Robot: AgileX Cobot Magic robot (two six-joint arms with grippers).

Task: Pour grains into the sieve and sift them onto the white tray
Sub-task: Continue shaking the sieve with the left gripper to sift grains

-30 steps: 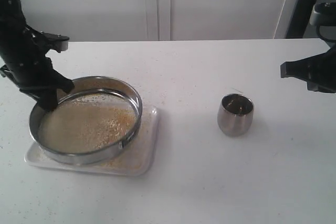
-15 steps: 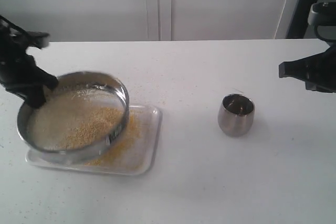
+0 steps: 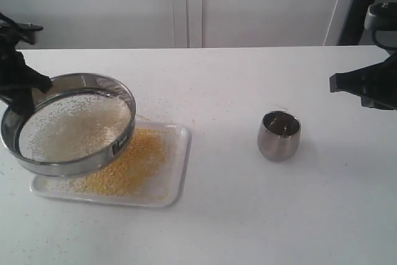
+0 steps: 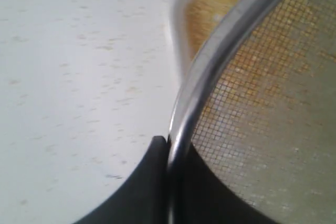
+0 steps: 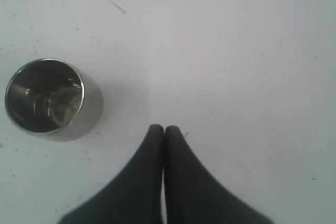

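Sifting looks well underway. Left pincer (image 4: 169, 141) pinches the sieve (image 3: 80, 166) at its far-left rim, one finger inside against the mesh and one outside. That hold leaves the mesh unblocked and lets the arm swing the whole pan.

Sieve appears lifted off the tray (image 3: 176, 164) and tilted, though which edge sits lower is hard to call. It hangs over the tray's left part and reaches past its left edge, over bare desk (image 3: 248, 215).

Fine gold grains (image 3: 127, 167) lie thick on the tray, heaped toward the middle and near side, with the right rim mostly bare. Pale grains (image 3: 68, 125) sit spread across the mesh, with little gold showing among them. Judgement: most fines are through and the coarse stuff is held back as intended.

Cup (image 3: 278, 134) stands upright, right of centre and well apart from the tray. Its inside shows only steel in the right wrist view, so the pour looks done.

Right pincer (image 5: 164, 129) is pressed together and holds nothing. It hangs above the desk, right of the cup, probably parked clear of the swinging sieve.

Risk: with the sieve overhanging the left edge, any remaining fines could drop onto the desk. Specks already dot the desk around the tray. Bringing the sieve right, over the tray's middle, seems the safer line.
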